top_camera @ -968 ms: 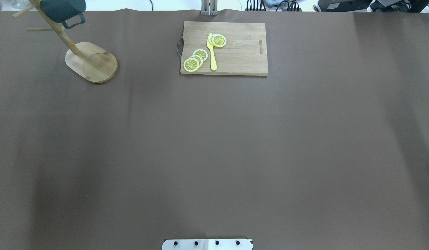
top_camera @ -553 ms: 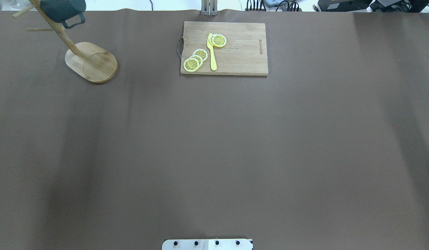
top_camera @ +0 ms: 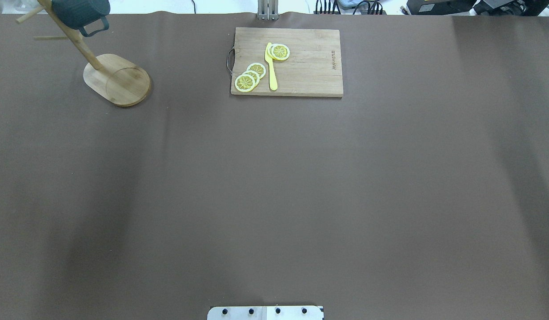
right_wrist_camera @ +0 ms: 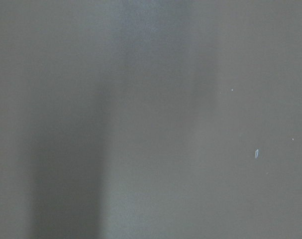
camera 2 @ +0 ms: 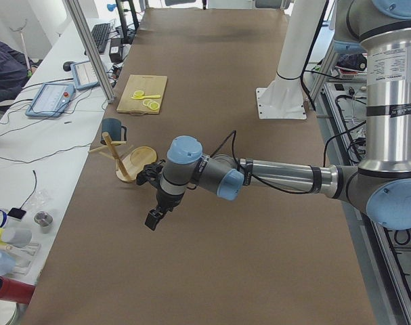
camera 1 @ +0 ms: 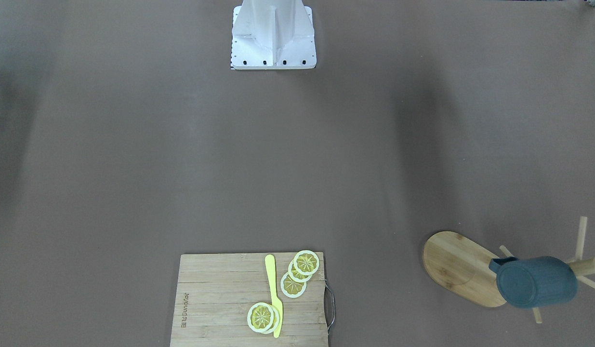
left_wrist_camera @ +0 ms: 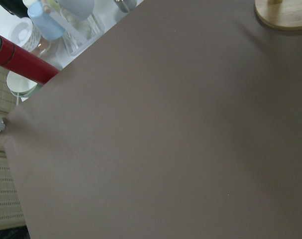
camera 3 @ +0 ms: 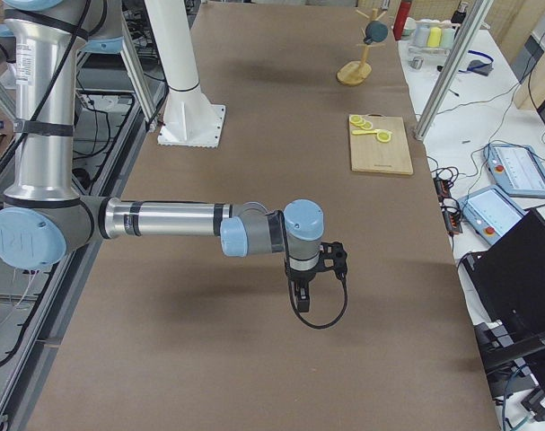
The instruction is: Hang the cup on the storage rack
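Note:
The dark blue-grey cup [top_camera: 81, 11] hangs on a peg of the bamboo storage rack [top_camera: 118, 80] at the table's far left corner. Both also show in the front view, the cup [camera 1: 535, 282] over the rack's oval base [camera 1: 458, 265], and in the left side view as cup [camera 2: 112, 128] and rack [camera 2: 141, 159]. My left gripper [camera 2: 153, 218] hangs over bare table, apart from the rack; I cannot tell if it is open. My right gripper [camera 3: 297, 292] hangs over bare table far from the rack [camera 3: 353, 74]; I cannot tell its state either.
A wooden cutting board [top_camera: 310, 62] with lemon slices [top_camera: 250, 75] and a yellow knife [top_camera: 270, 66] lies at the far middle. The robot's white base [camera 1: 273, 33] stands at the near edge. Bottles and a red flask [left_wrist_camera: 21, 59] stand beyond the table's left end.
The cup and rack have not moved. Only the shadow on the left part of the table has shifted slightly.

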Robot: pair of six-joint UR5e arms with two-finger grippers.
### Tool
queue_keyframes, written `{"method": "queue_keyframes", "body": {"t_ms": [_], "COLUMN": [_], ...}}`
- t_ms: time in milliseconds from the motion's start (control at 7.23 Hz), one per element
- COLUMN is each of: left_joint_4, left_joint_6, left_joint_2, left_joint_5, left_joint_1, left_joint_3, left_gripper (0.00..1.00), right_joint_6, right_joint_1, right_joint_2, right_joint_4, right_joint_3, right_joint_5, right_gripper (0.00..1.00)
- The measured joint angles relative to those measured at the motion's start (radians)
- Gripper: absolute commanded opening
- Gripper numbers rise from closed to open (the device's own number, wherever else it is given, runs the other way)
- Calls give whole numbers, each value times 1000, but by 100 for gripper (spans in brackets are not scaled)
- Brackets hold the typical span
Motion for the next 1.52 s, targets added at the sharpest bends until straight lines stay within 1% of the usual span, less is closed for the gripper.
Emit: {"method": "queue_keyframes", "body": {"t_ms": [138, 277, 415, 553, 830, 1245, 1521], "left_joint_4": [102, 197, 249, 272, 291, 375, 390], "left_joint_6": [-3, -6, -32, -79, -123, -133, -134], "left_joint_2": [-4, -7, -5, 0, 8, 0, 3], "left_joint_5": [-22, -68, -116, -145, -164, -214, -225], "left_joint_1": [0, 1, 0, 0, 0, -3, -10], "left_joint_3": [10, 15, 18, 22, 44, 36, 38], "left_gripper": [99, 99, 99, 99, 99, 99, 99], "right_joint_6": [0, 0, 0, 0, 0, 0, 0], "right_joint_1": [0, 0, 0, 0, 0, 0, 0], "right_joint_2": [-2, -5, -5, -6, -6, -6, -7], "right_joint_4": [0, 0, 0, 0, 0, 0, -1], "right_joint_3": [1, 1, 1, 1, -4, -7, -9], "right_joint_5": [0, 0, 0, 0, 0, 0, 0], "right_gripper": [100, 100, 100, 100, 100, 100, 100]}}
